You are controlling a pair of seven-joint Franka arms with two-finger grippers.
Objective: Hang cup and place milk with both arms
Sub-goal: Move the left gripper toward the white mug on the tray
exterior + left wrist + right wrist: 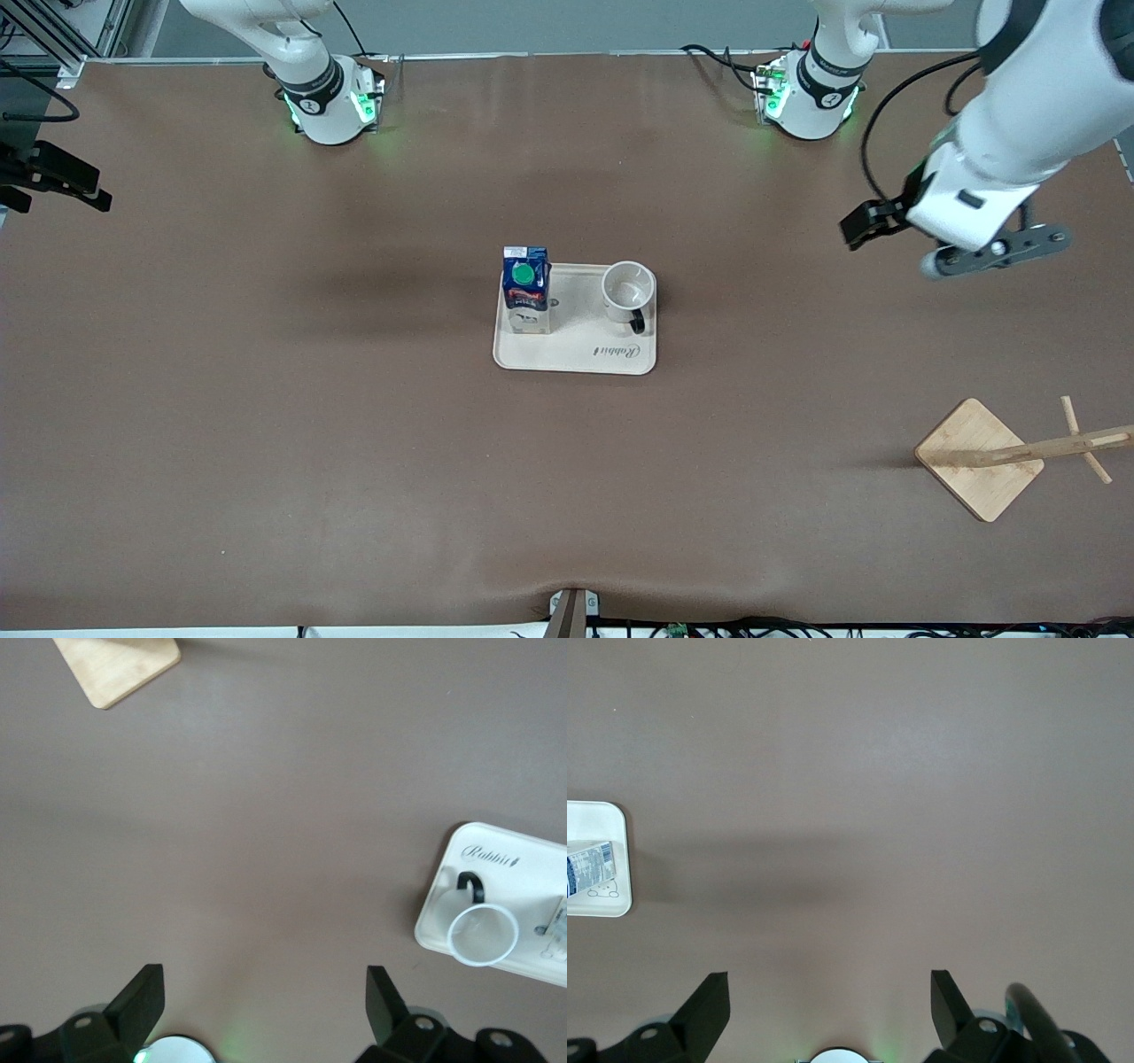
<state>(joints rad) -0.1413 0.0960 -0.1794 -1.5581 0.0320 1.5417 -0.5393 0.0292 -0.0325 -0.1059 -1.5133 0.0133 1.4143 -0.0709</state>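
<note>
1. Rack [979, 458] stands bare near the table's [266, 443] front edge, left arm's end.
2. Cup [628, 291] and milk [525, 288] on tray [576, 356], table centre: neither moved.
3. Left gripper [264, 1014] wide open, empty, over bare table.
4. Right gripper [829, 1010] likewise; both steps left.

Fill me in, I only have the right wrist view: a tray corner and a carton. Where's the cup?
Observer: The cup stands on the tray beside the carton, toward the left arm's end.
Operator: Rack?
Observer: A wooden rack stands nearer the front camera than the tray, at the left arm's end of the table.
Operator: Right gripper is open over the table here. Left?
Observer: The left gripper hangs open over the table, holding nothing.
</note>
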